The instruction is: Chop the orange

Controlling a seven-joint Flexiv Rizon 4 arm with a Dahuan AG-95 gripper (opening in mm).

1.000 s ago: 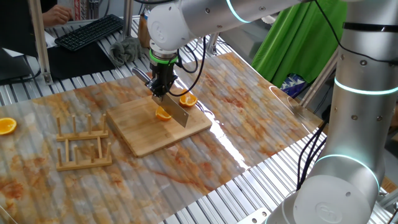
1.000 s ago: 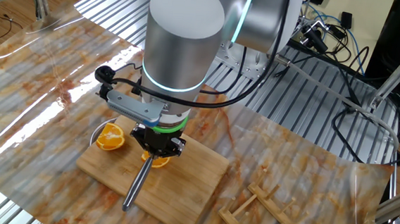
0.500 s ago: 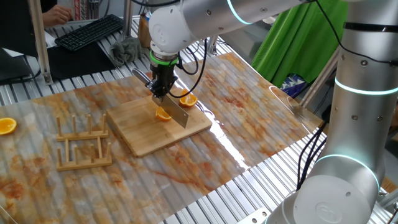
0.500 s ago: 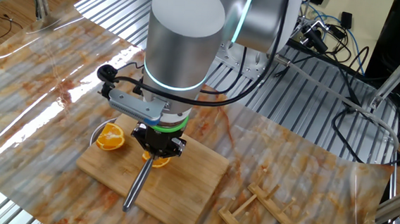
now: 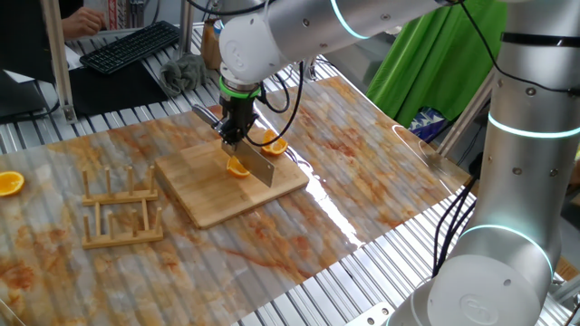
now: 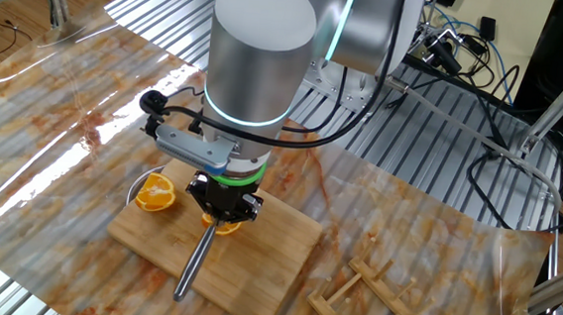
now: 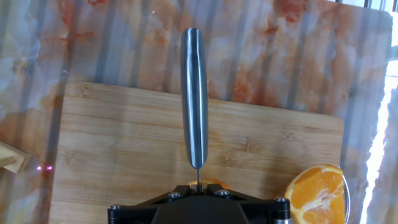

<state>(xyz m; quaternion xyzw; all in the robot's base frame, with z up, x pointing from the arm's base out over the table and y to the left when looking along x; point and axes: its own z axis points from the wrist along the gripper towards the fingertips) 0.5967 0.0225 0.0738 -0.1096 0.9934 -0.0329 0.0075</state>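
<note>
The orange [image 5: 237, 167] is a small piece on the wooden board [image 5: 217, 195], right under my gripper [image 5: 234, 136]. The gripper is shut on a steel knife [image 5: 258, 166]. The blade stands edge-down over the orange. In the other fixed view the knife's handle [image 6: 193, 261] sticks out over the board [image 6: 264, 266], and the orange [image 6: 225, 226] peeks from under the gripper [image 6: 220, 208]. In the hand view the handle [image 7: 194, 93] points away from the gripper [image 7: 198, 186], and only a sliver of the orange [image 7: 208, 183] shows.
A rounder orange half [image 5: 272, 145] lies on the board's edge and also shows in the hand view [image 7: 316, 190]. Another orange half [image 5: 9, 183] lies far left. A wooden rack [image 5: 122, 210] stands left of the board. A keyboard [image 5: 131, 45] is at the back.
The gripper with the knife has edged slightly down. The orange and the board have not moved.
</note>
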